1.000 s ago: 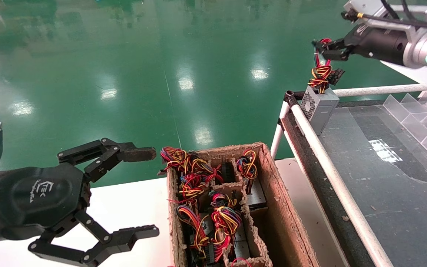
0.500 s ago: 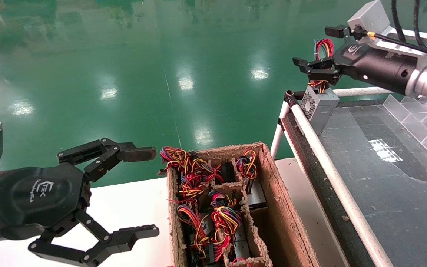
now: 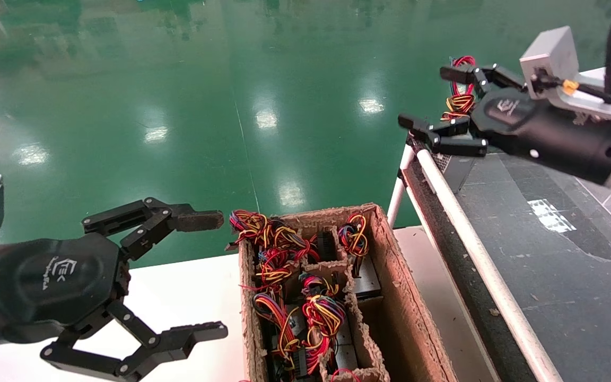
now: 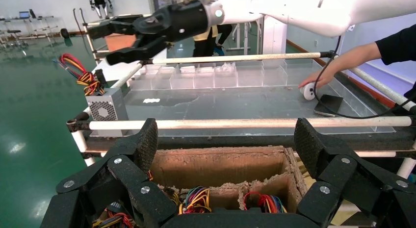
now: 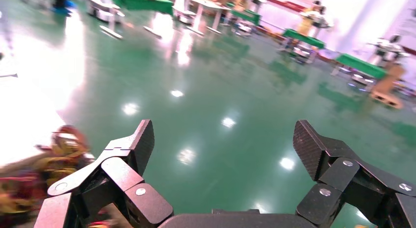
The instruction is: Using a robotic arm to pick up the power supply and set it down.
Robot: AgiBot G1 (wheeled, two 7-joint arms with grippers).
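Observation:
The power supply [image 4: 105, 108], a small grey box with a vent side, stands at the far left corner of the dark belt [image 3: 549, 254]. Its red, yellow and black wire bundle [image 3: 458, 103] sticks up from it. In the head view the box [image 3: 453, 165] is mostly hidden behind my right gripper [image 3: 428, 97]. That gripper hangs open just above the box with nothing between its fingers, as the left wrist view shows [image 4: 102, 43]. My left gripper [image 3: 212, 276] is open and empty, parked over the white table [image 3: 189, 297] beside the brown carton [image 3: 390, 276].
The carton's compartments hold several more units with coloured wires [image 3: 321, 313]. A white tube rail [image 3: 475, 249] borders the belt. Clear plastic dividers [image 4: 211, 76] line the belt's far side. A person's hand [image 4: 319, 78] rests on the belt by a black device.
My right gripper has opened and let go of the wire bundle, then swung toward me. The power supply stays on the belt's corner. The left arm has not moved.

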